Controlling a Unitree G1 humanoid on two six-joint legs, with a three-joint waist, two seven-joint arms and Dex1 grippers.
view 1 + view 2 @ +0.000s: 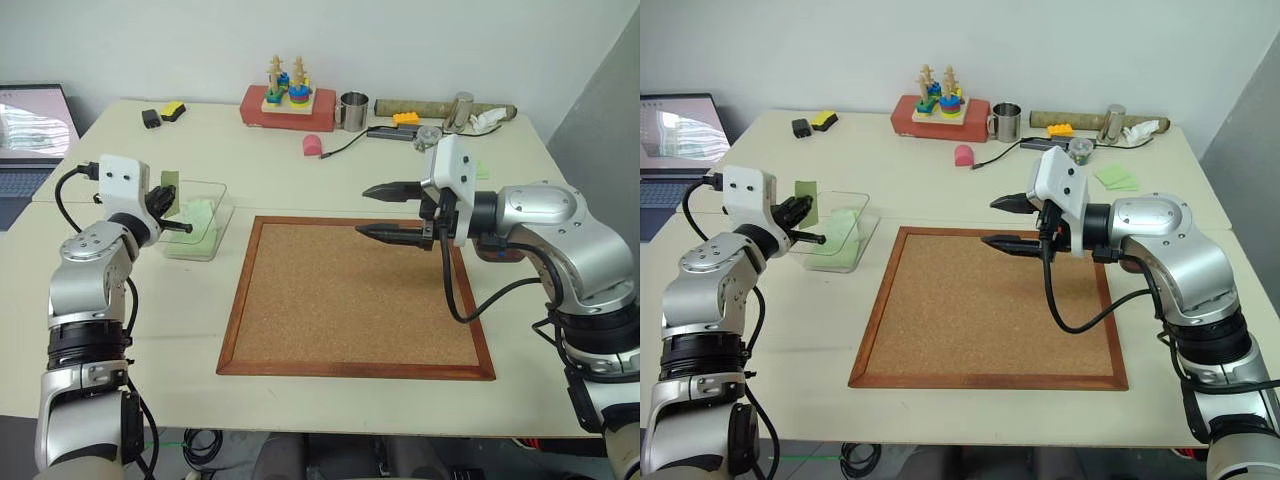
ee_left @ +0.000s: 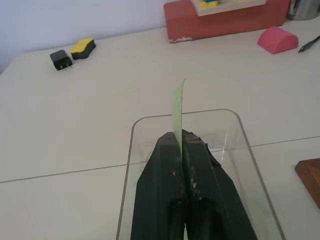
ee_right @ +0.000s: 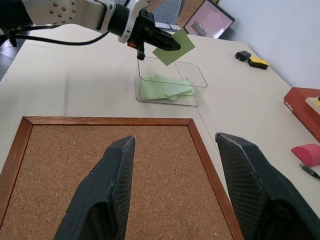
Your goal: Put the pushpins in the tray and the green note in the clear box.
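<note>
My left gripper (image 2: 181, 136) is shut on the green note (image 1: 170, 190), which stands up out of its fingers just above the near end of the clear box (image 1: 215, 238). A few green sheets (image 3: 165, 87) lie inside the box. My right gripper (image 1: 362, 210) hovers open over the far edge of the framed cork board (image 1: 330, 300). It points to the left and there is nothing between its fingers. The pushpins and the tray are hidden from view.
Along the table's back stand a red block with stacking toys (image 1: 288, 105), a metal cup (image 1: 352, 110), a pink piece (image 1: 314, 145), a black charger (image 1: 151, 118) and a yellow item (image 1: 173, 109). A pile of green notes (image 1: 1115, 177) lies back right. A laptop (image 1: 30, 130) sits far left.
</note>
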